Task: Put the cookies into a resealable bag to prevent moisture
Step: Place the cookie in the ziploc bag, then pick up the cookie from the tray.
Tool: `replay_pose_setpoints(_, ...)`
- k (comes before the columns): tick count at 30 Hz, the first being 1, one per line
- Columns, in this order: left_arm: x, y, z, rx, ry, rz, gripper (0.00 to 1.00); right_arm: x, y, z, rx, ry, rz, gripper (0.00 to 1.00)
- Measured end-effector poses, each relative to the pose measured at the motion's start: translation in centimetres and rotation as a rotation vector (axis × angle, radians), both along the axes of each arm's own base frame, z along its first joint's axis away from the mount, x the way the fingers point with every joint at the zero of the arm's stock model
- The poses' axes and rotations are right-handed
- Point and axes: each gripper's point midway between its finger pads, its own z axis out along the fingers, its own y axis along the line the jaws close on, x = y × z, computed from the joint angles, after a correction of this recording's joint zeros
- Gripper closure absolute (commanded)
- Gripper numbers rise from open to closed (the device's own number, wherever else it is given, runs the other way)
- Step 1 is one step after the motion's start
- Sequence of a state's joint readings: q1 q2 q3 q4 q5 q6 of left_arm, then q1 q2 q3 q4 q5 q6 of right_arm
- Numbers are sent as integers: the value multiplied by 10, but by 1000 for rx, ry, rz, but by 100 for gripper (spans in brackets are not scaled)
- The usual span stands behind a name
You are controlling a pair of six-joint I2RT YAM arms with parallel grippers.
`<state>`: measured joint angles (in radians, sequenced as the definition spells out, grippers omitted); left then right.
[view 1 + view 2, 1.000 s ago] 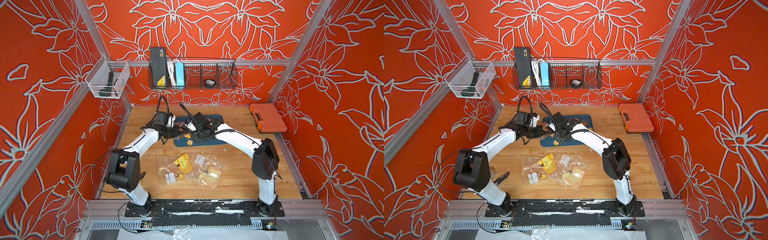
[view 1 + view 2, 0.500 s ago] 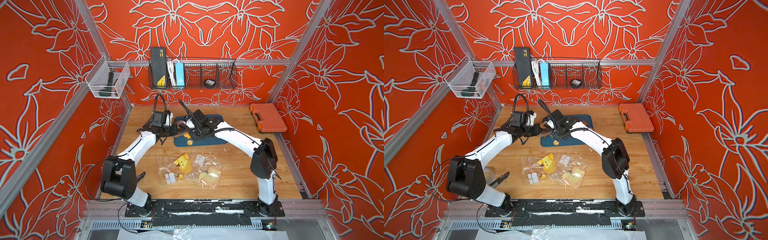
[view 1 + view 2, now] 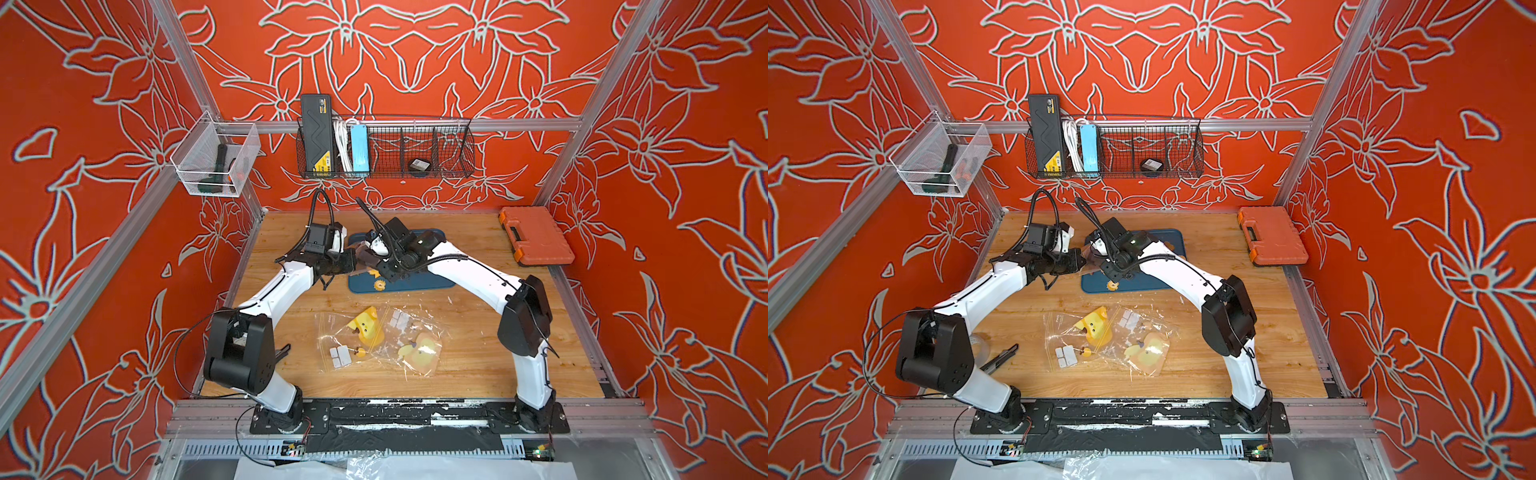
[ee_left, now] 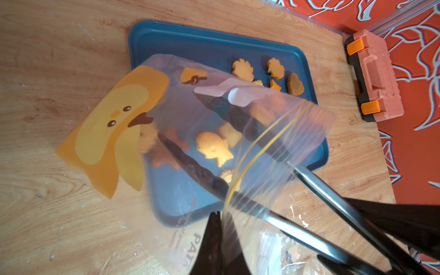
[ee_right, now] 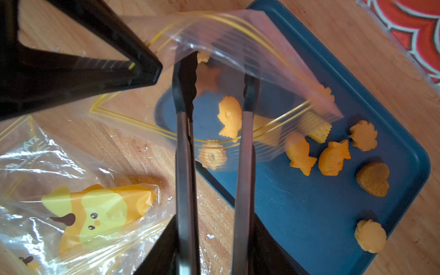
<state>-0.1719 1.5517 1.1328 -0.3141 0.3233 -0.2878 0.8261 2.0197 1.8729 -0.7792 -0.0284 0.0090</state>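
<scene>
Over the wooden surface and blue tray of cookies, the left gripper has its jaws clenched on the raised resealable bag, the right gripper grasps tongs spread inside, so hold that mouth wide.

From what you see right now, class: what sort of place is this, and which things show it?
Likely a robot test cell, not a kitchen: two arms bolted at a wooden table, aluminium-framed printed walls, an orange tool case.
</scene>
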Motion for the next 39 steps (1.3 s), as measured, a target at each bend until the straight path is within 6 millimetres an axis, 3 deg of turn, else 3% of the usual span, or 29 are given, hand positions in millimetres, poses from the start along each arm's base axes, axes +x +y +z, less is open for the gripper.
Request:
replay_pose_setpoints(6, 0, 3, -3, 13, 7, 12, 100, -2, -2, 3, 2, 1, -1, 66)
replay_pose_setpoints(10, 1, 7, -8, 34, 22, 29, 100, -10, -11, 13, 7, -3, -1, 68)
replay_pose_setpoints(17, 3, 13, -12, 64, 41, 58, 100, -37, -38, 34, 23, -17, -3, 68)
replay_pose_setpoints(28, 4, 24, -19, 82, 63, 106, 100, -87, -82, 46, 141, -37, -22, 67)
replay_pose_setpoints(31, 6, 34, -20, 108, 65, 155, 100, -89, -91, 37, 130, -37, -58, 67)
replay_pose_setpoints(34, 8, 57, -14, 145, 51, 252, 100, -90, -96, 16, 92, -11, -86, 66)
replay_pose_setpoints(39, 0, 107, 16, 200, -29, 447, 100, -89, -97, -17, 31, 49, -104, 64)
